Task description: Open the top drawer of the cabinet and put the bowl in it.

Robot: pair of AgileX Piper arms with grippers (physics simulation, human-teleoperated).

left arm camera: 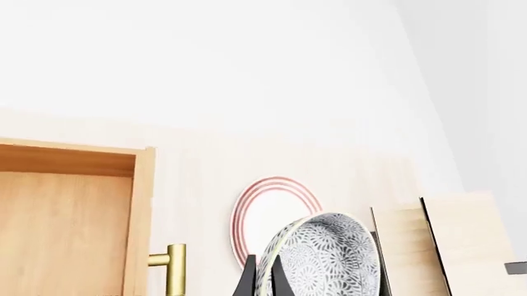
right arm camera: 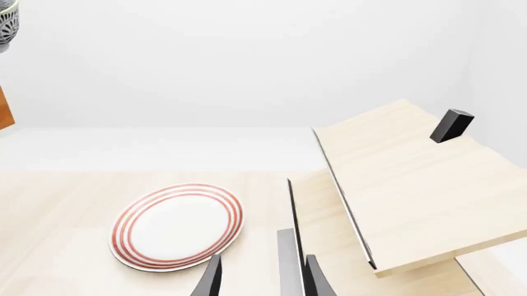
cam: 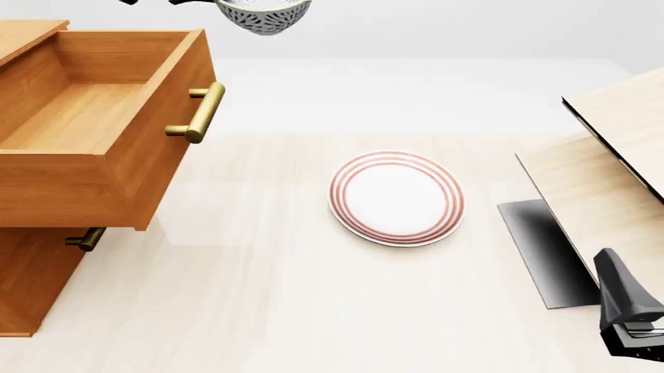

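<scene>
At the left of the front view the top drawer [cam: 99, 116] of the cabinet [cam: 31, 272] stands pulled out, its wooden box bare inside. The bowl [cam: 264, 14] hangs at the top edge, right of the drawer, off the surface [cam: 260, 295]. In the left wrist view the left hand [left arm camera: 261, 277] pinches the bowl's rim. The red-ringed plate [cam: 396, 197] lies mid-frame, nothing on it. The right hand [right arm camera: 261, 277], lower right beside the pale unit [cam: 612, 148], is narrowly parted and holds nothing.
</scene>
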